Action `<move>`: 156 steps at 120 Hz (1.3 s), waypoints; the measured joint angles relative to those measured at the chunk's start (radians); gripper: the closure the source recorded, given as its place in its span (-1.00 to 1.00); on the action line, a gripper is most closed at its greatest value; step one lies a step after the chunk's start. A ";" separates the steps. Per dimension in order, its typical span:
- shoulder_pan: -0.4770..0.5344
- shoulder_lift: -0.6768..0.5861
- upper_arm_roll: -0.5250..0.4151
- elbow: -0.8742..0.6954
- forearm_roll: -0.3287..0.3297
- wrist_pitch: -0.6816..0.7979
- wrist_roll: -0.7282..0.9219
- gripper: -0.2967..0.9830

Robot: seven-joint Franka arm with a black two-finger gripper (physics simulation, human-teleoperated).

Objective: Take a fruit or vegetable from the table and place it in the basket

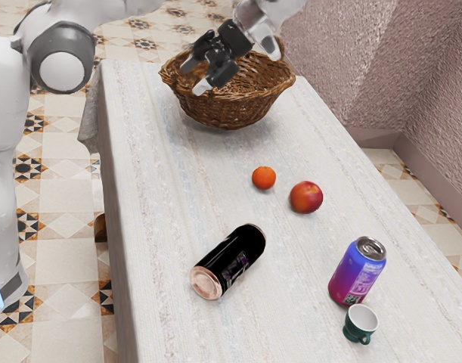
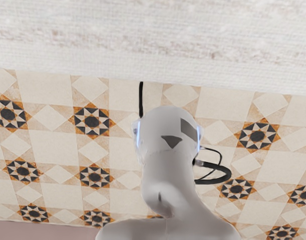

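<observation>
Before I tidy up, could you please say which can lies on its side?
The black can; the blue-and-purple one by the cup stands upright.

Small orange fruit [image 1: 264, 178], larger red fruit [image 1: 306, 197], apart on pale cloth [image 1: 170, 189], upright wicker basket [image 1: 227, 110]

Cream tile floor [image 1: 64, 333], dark star motifs [image 2: 91, 121]; rough pinkish wall [image 1: 336, 76]; pale-clothed table [image 1: 162, 189].

Passage between basket [image 1: 229, 112] and orange [image 1: 264, 178]
</observation>
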 joint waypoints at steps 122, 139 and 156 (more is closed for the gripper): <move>0.067 0.014 -0.009 -0.038 0.062 0.731 0.071 -0.54; -0.003 0.008 -0.032 -0.033 0.047 0.723 0.102 -0.54; 0.042 0.027 -0.201 -0.084 0.053 0.744 0.156 -0.53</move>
